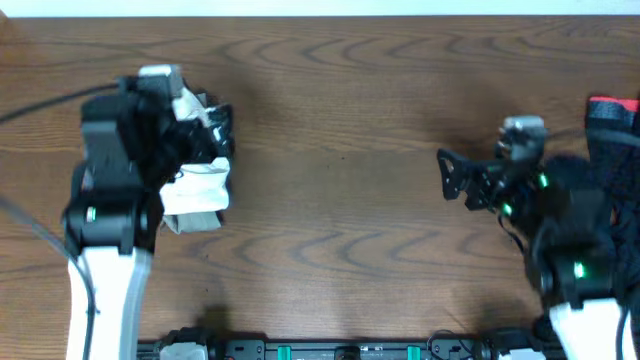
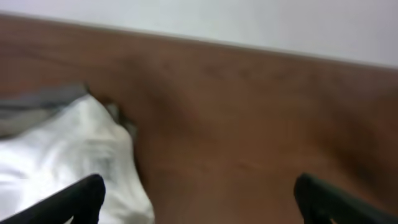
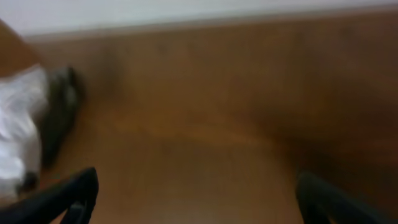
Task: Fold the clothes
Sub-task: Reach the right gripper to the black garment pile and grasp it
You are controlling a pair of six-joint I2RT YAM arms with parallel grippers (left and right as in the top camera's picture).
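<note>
While both arms hang over the bench [image 1: 340, 120], I've got the left jaws spread wide with nothing between them, and the right jaws just as wide, empty too. The clothes pile [image 1: 197, 185], white and grey with some black, sits near the bench's left edge, partly under my left arm [image 1: 110, 190]. Another dark piece [image 1: 612, 135] with red trim lies at the right edge.

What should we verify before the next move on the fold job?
1. Left gripper open, empty: ok.
2. Right gripper open, empty: ok.
3. Clothes pile right by the left fingers: ok.
4. One garment separated from the pile: not ok, all in a flat, folded stack.
5. Table middle bare for folding: ok.
6. Dark garment at right edge, full extent: cannot tell.
</note>
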